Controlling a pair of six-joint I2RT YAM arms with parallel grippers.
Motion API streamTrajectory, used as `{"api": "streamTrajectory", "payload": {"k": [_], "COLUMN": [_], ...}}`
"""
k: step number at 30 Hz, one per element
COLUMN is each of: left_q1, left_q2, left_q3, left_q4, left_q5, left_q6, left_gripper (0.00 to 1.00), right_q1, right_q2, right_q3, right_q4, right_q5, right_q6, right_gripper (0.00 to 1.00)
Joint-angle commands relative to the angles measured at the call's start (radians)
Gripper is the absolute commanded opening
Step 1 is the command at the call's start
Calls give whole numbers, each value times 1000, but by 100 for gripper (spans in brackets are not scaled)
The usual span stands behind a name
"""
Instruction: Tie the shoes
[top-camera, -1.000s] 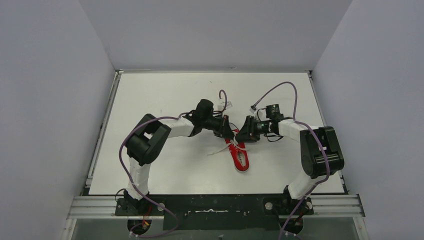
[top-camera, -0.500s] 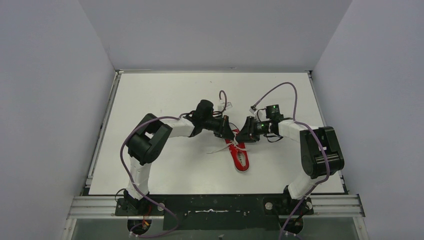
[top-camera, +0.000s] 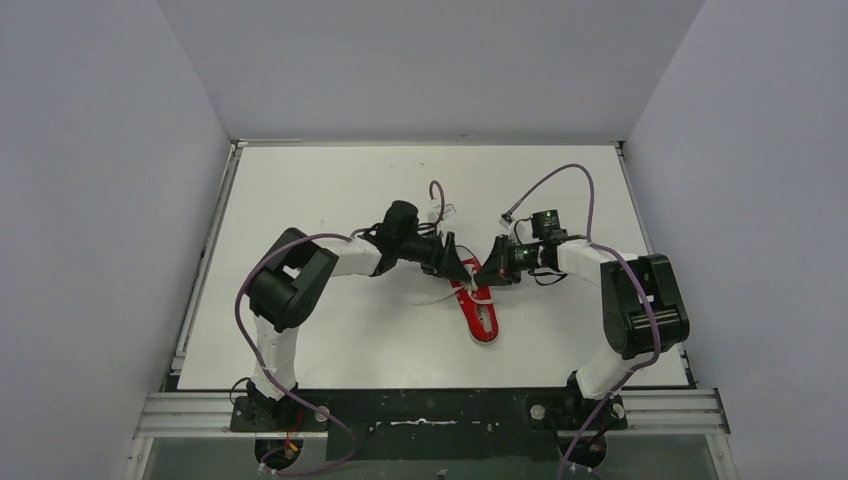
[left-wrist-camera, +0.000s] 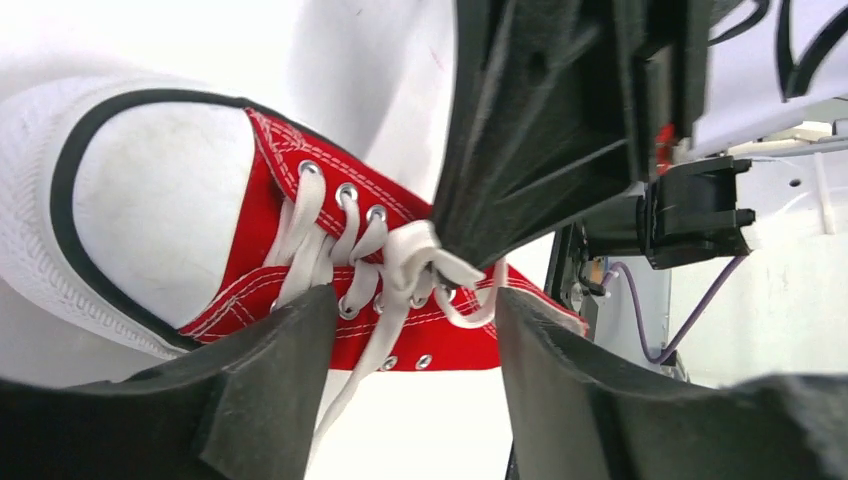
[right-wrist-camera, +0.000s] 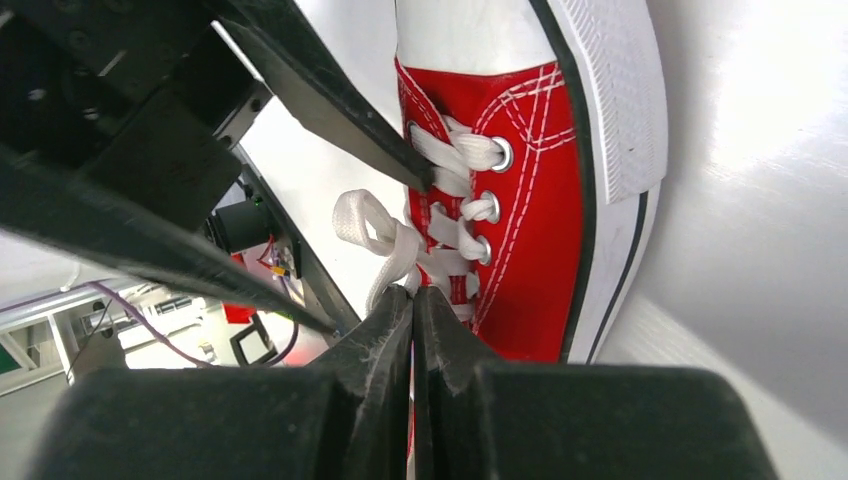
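Observation:
The red shoe lies on the white table, toe toward the far side, and both grippers meet over its lacing. My left gripper is open; in its wrist view the gripper straddles the white laces and red upper without pinching them. My right gripper is shut on a white lace strand at its tips, beside the eyelets of the shoe. A lace loop stands free just past those tips.
A loose lace end trails on the table left of the shoe. Purple cables arc over both wrists. Grey walls close in the table on the left, back and right.
My left gripper has opened and let go of the lace, drawing back slightly to the left. My right gripper has closed on a lace strand.

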Motion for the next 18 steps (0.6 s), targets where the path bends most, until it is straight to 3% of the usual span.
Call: {"api": "streamTrajectory", "payload": {"k": [1, 9, 18], "left_q1": [8, -12, -12], "left_q2": [-66, -16, 24], "left_q3": [31, 128, 209], "left_q4": [54, -47, -164], "left_q5": [5, -28, -61], "left_q6": [14, 34, 82], "left_gripper": [61, 64, 45], "right_q1": [8, 11, 14], "right_q2": [-40, -30, -33], "right_q3": [16, 26, 25], "right_q4": [27, 28, 23], "right_q5": [19, 16, 15], "right_q6": [-25, -23, -27], "right_gripper": [0, 0, 0]}}
